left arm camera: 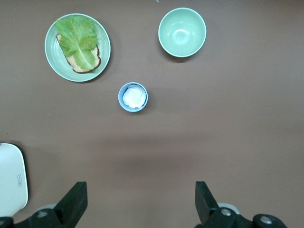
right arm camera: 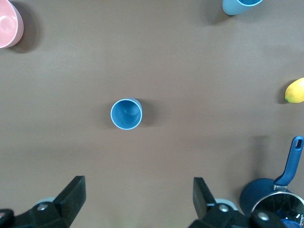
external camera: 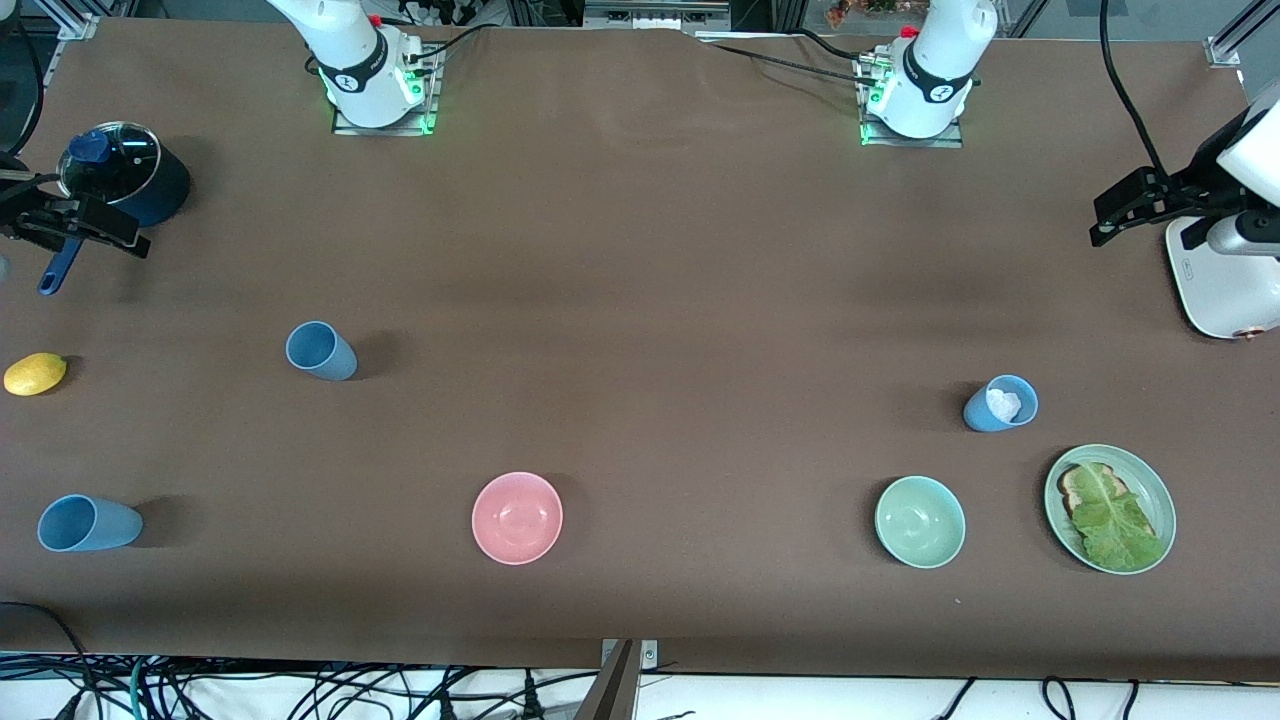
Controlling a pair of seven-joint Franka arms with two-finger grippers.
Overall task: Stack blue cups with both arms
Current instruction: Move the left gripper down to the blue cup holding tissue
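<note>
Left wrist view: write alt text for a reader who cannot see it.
The open left gripper hangs over bare brown table, holding nothing. Below it stand a blue cup with something white inside, a green bowl and a green plate with lettuce on toast. A white appliance shows at the edge.

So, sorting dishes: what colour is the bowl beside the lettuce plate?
Pale green bowl; clearest in the left wrist view.
</note>
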